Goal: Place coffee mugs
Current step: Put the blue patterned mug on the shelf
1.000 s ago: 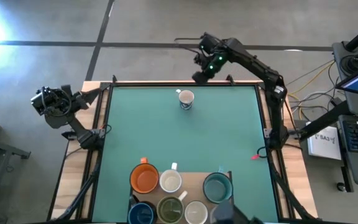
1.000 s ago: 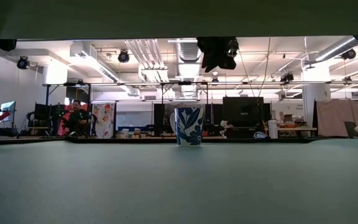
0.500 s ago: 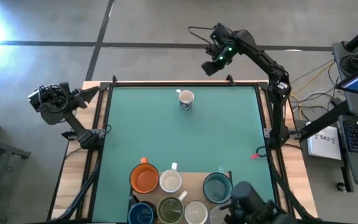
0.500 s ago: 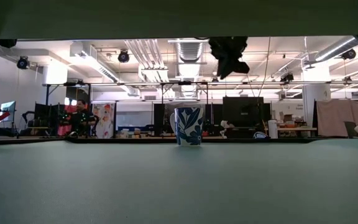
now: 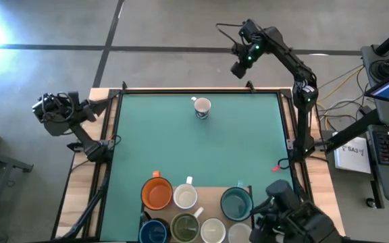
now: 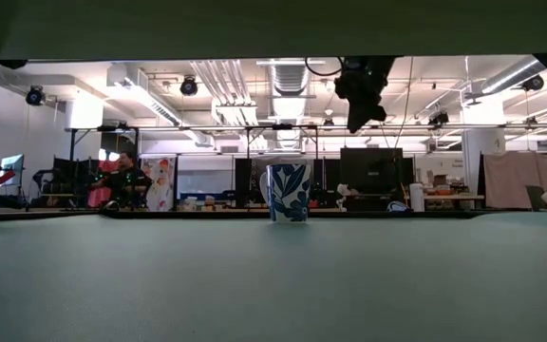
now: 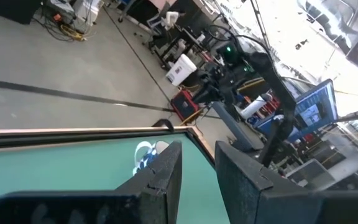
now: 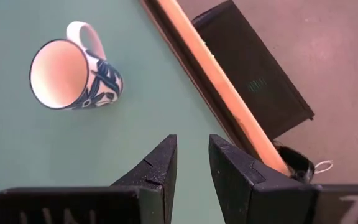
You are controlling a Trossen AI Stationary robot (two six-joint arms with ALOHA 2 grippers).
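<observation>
A white mug with blue leaves (image 5: 202, 108) stands upright on its base on the green table (image 5: 201, 152), near the far edge; it also shows in the low view (image 6: 289, 192) and the right wrist view (image 8: 73, 74). Several other coffee mugs, among them an orange (image 5: 157, 194), a teal (image 5: 235, 202) and a dark blue one (image 5: 154, 231), stand on a brown board at the near edge. My right gripper (image 5: 238, 69) (image 8: 191, 146) hangs open and empty beyond the far edge, right of the leaf mug. My left gripper (image 5: 46, 108) (image 7: 197, 162) waits open off the table's left side.
A wooden rail (image 8: 216, 81) frames the table, with a dark box (image 8: 253, 81) on the floor beyond the far edge. A dark bulky shape (image 5: 289, 216) shows at the near right corner. Bare green table lies between the leaf mug and the near cluster.
My right gripper has swung toward the table's right, away from the leaf mug, staying high beyond the far edge, and has rolled somewhat. The mug has stayed where it was. A dark shape has come further into view at the near right corner.
</observation>
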